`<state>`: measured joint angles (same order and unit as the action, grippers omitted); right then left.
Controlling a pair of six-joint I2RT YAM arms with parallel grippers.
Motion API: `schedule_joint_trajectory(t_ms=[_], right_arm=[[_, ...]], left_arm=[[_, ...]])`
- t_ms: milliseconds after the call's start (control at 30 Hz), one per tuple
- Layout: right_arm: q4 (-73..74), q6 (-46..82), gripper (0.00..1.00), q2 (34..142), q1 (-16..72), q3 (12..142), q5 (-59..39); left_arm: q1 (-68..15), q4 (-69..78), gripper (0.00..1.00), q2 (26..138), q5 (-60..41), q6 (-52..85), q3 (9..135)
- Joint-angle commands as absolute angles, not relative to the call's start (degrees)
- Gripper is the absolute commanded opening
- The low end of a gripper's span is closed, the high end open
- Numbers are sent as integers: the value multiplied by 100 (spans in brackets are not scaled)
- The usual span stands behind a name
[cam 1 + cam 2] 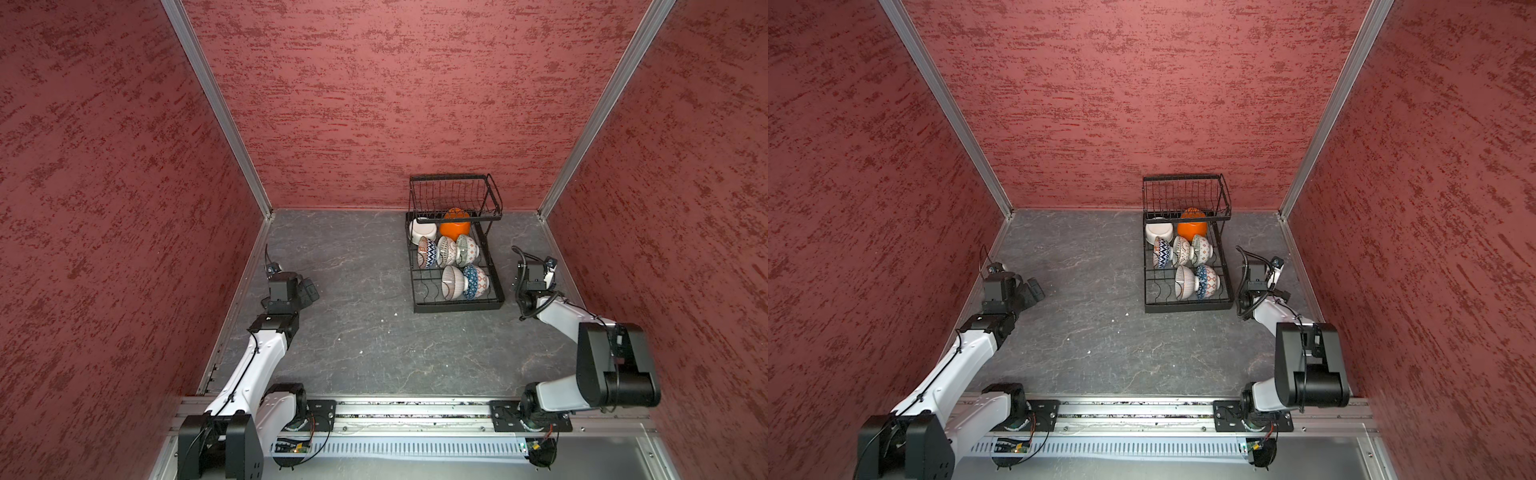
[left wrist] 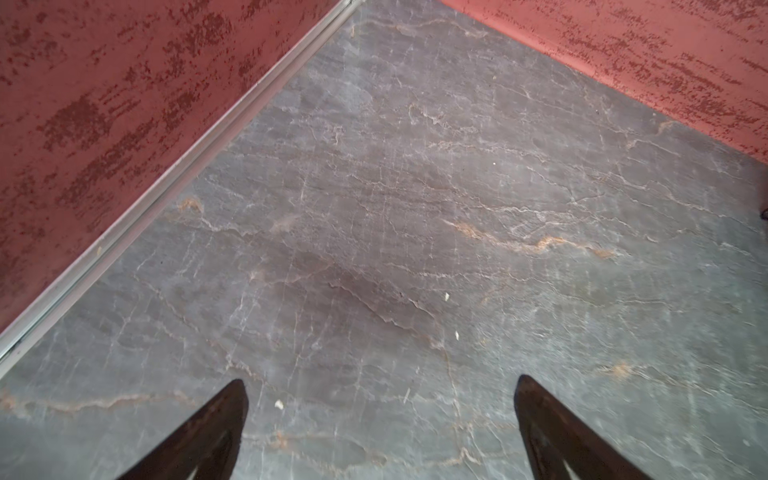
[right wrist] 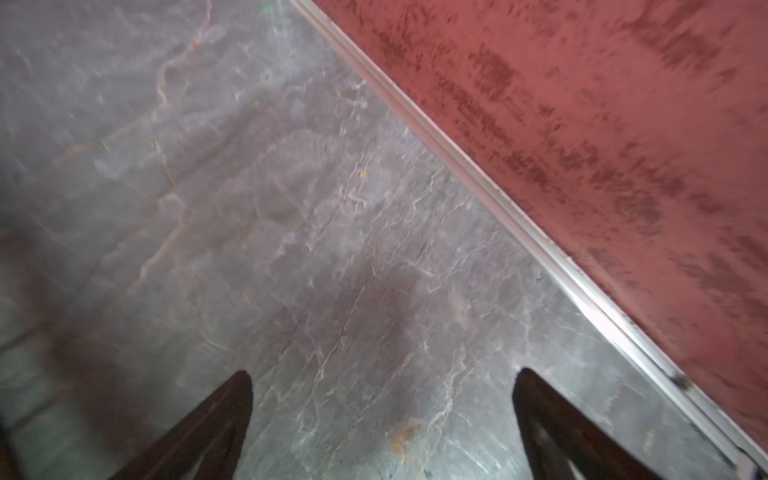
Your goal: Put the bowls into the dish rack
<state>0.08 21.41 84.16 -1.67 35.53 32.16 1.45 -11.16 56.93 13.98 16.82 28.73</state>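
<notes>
Red walls [image 1: 374, 104] stand around a grey table [image 1: 353, 340]. On the left, the left claw [image 2: 380, 384] is over bare table. Its two fingers are wide apart and hold nothing. Right of the middle, by the back wall, sits the rack [image 1: 457, 308]. All seven bowls [image 1: 452, 281] are in it, tipped on their sides. The white bowl [image 1: 423, 232] and orange bowl [image 1: 455, 227] are at the back under the basket [image 1: 455, 195], with three in the middle and two in front. On the far right, near the rack, the right claw [image 3: 384, 376] is wide apart and empty.
</notes>
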Motion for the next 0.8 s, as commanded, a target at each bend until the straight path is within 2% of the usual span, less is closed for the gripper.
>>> schedule_joint_trajectory(t_ms=[0, 133, 333, 500, 767], right_arm=[[1577, 1828, 99, 8458, -193, 3415, 3063], [2772, 1494, 99, 8367, -211, 3053, 2947], [5361, 970, 99, 8398, -240, 2059, 2563], [5930, 845, 99, 8358, -225, 1697, 2295], [5937, 750, 99, 8358, -220, 1720, 2092]], left_arm=[[186, 65, 100, 5818, 1443, 1307, 2627], [198, 1052, 99, 6131, 1276, 1146, 2328], [203, 2165, 100, 6879, 1126, 1041, 2180], [210, 3181, 100, 7289, 832, 721, 2169], [214, 4559, 99, 8109, 349, 230, 2160]])
